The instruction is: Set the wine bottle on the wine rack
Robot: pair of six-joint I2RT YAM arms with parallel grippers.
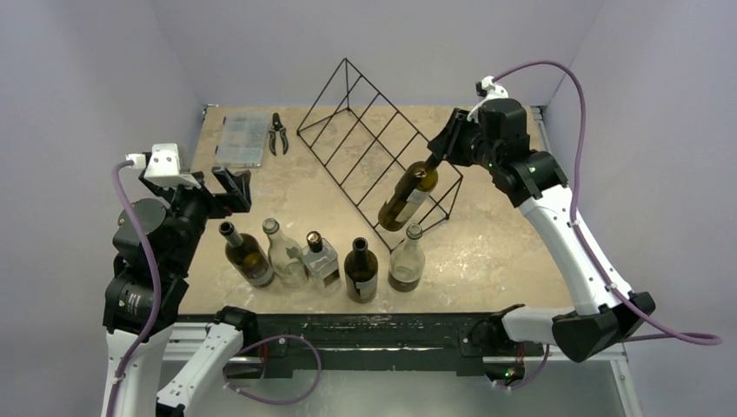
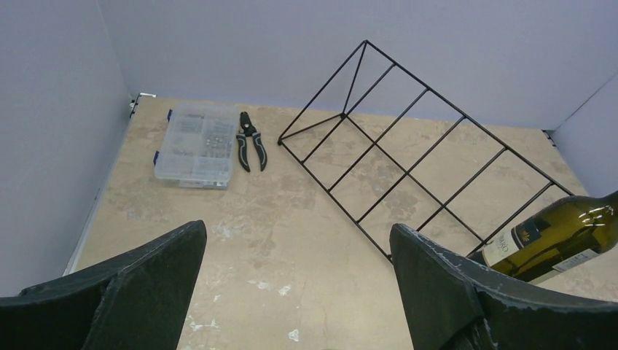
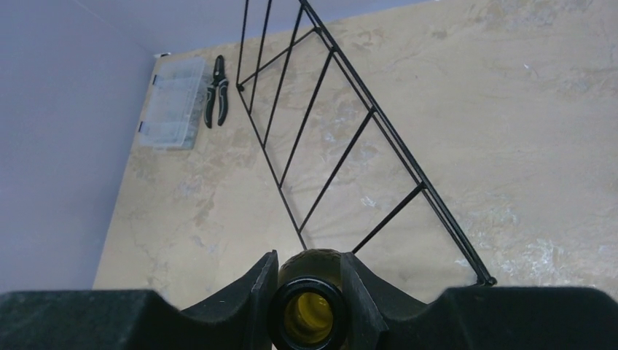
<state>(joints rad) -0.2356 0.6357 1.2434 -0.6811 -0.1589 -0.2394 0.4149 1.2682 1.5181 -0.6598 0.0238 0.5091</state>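
Folding the left arm (image 1: 139, 261) back over its base at the near left corner, elbow raised, wrist turning inward. Carrying the left hand (image 1: 232, 181) above the surface (image 1: 504, 252), well off to the left, jaws spreading wide with nothing between the fingers (image 2: 146, 292). Stretching the right arm (image 1: 565, 234) up and away from its base at the near right, forearm slanting toward the far side, wrist bending back to the left. Clamping the right hand (image 1: 434, 162) on the neck of the wine bottle (image 1: 408, 195), fingers (image 3: 248, 299) pressing on both sides just below the mouth. Gripping it slantwise, mouth toward the wrist, base pointing down and leftward.
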